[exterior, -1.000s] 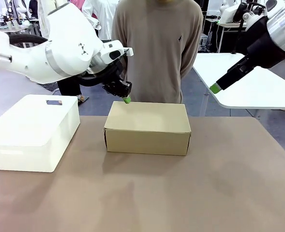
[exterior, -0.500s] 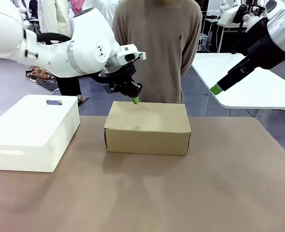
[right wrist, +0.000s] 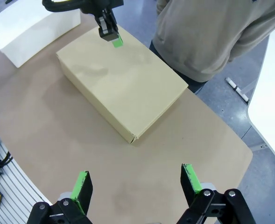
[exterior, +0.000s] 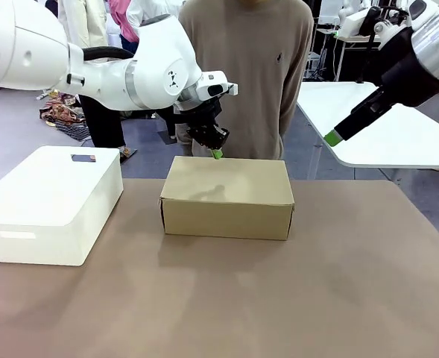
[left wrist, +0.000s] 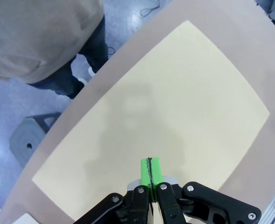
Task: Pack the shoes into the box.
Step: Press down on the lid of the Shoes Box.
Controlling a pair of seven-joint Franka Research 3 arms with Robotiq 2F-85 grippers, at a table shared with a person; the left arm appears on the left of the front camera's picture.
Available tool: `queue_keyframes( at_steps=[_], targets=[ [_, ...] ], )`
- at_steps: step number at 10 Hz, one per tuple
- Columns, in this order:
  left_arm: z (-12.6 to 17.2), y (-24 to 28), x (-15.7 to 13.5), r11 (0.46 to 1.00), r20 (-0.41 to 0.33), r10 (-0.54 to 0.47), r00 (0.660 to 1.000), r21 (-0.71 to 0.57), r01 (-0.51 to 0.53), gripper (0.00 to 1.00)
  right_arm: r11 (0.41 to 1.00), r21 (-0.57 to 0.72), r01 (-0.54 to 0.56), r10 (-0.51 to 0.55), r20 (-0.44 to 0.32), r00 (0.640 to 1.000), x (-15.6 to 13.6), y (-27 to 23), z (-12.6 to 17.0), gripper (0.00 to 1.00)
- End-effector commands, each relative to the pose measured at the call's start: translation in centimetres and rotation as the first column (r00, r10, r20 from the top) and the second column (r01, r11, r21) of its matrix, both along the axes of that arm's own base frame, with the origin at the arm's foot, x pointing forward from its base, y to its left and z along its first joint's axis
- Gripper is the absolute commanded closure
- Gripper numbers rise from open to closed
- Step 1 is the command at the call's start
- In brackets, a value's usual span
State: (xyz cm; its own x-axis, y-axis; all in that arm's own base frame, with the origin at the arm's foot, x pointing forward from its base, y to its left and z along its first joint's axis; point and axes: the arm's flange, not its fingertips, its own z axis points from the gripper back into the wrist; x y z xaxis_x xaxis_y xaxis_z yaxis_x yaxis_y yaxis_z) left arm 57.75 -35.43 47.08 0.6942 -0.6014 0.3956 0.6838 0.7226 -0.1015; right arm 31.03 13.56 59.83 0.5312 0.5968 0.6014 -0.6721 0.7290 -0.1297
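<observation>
A tan cardboard box (exterior: 226, 195) sits shut in the middle of the brown table (exterior: 338, 298), its lid lying flat, so the packing looks all but finished, though whether the shoes are inside cannot be seen. The left gripper (exterior: 217, 154), fingers pressed together and holding nothing, hangs just above the box's far edge, near the person (exterior: 241, 74) standing behind it. The right gripper (right wrist: 139, 184) is spread wide, empty, raised well off to the box's right.

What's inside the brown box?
You can't see inside: the brown box has its lid shut, flat on top. The left gripper, shut, hangs just above its far edge. Anything inside stays hidden.
</observation>
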Motion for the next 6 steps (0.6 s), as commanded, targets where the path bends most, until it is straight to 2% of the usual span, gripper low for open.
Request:
queue_keyframes(
  at_steps=[1, 4, 6],
  targets=[
    [-0.2, -0.4, 0.8, 1.000, 0.000, 0.012, 1.000, 0.016, -0.012, 1.00, 1.000, -0.012, 0.007, -0.007, -0.009, 1.000, 0.1, 0.1, 0.5, 0.00],
    [-2.1, -0.1, 1.3, 1.000, 0.018, 0.025, 1.000, 0.004, -0.025, 1.00, 1.000, -0.012, 0.007, -0.007, -0.009, 1.000, 0.1, 0.1, 0.5, 0.00],
    [-3.2, 0.0, 1.4, 0.999, 0.005, 0.034, 0.999, 0.006, -0.034, 1.00, 1.000, -0.012, 0.007, -0.007, -0.009, 1.000, 0.1, 0.1, 0.5, 0.00]
  ],
)
